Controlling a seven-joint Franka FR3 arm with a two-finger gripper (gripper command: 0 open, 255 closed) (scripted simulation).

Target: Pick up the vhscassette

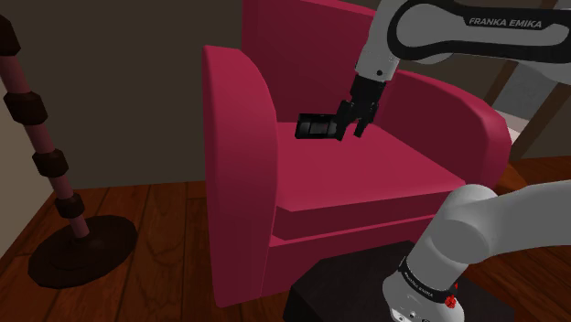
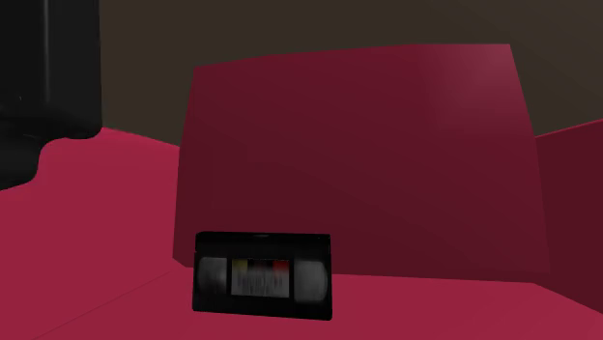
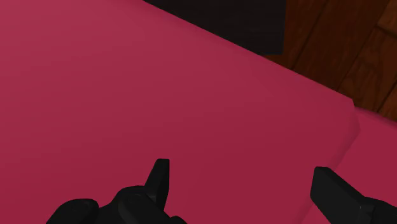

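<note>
A black VHS cassette (image 1: pixel 318 126) stands on its long edge on the seat of a red armchair (image 1: pixel 240 165), close to the armrest at the shoulder view's left. In the second exterior view the cassette (image 2: pixel 263 275) shows its label and two reel windows, in front of the red backrest (image 2: pixel 358 155). My gripper (image 1: pixel 355 124) hangs just to the shoulder view's right of the cassette, low over the cushion. In the wrist view its fingers (image 3: pixel 159 179) stand wide apart with bare red cushion (image 3: pixel 159 89) between them; my gripper (image 3: pixel 245 186) is open and holds nothing.
A dark pole with knobs (image 1: pixel 44 151) on a round base (image 1: pixel 82 252) stands on the wood floor (image 1: pixel 156 238) at the shoulder view's left. My black stand (image 1: pixel 357 284) sits before the chair. A black bulk (image 2: pixel 43 77) fills the second exterior view's upper left.
</note>
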